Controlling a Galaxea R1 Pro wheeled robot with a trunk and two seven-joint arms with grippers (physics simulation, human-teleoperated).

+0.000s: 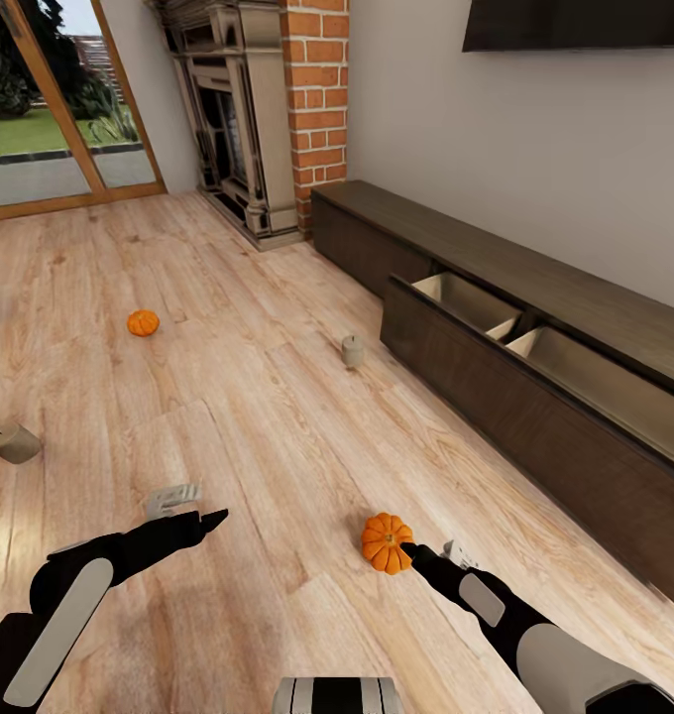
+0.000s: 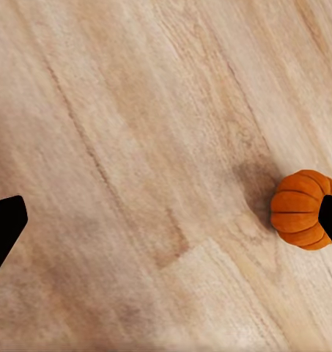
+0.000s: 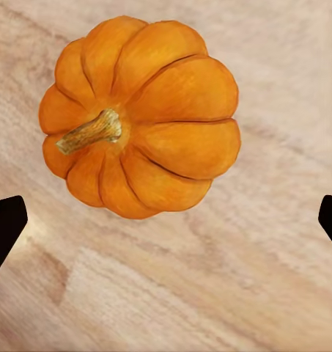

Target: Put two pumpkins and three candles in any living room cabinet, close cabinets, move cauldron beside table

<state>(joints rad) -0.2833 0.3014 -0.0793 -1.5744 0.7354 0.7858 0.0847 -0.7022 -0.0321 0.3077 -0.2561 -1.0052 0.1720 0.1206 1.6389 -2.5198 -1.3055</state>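
Note:
The nearer pumpkin (image 1: 385, 542) lies on the plank floor, stem up in the right wrist view (image 3: 140, 117). My right gripper (image 1: 428, 547) is open just beside and above it, its fingertips (image 3: 4, 227) spread wide. A second pumpkin (image 1: 143, 322) sits farther off at the left. One candle (image 1: 352, 351) stands upright near the cabinet (image 1: 575, 297), whose drawer (image 1: 476, 309) is pulled out, showing pale divided insides. Another candle (image 1: 13, 442) stands upright at the far left. My left gripper (image 1: 206, 503) hangs open over bare floor, and the near pumpkin (image 2: 301, 209) shows by one fingertip.
A brick chimney (image 1: 315, 89) and ornate fireplace (image 1: 233, 119) stand at the back, with glass doors (image 1: 50, 109) to their left. A black TV (image 1: 575, 22) hangs above the cabinet. Open floor stretches between me and the drawer front.

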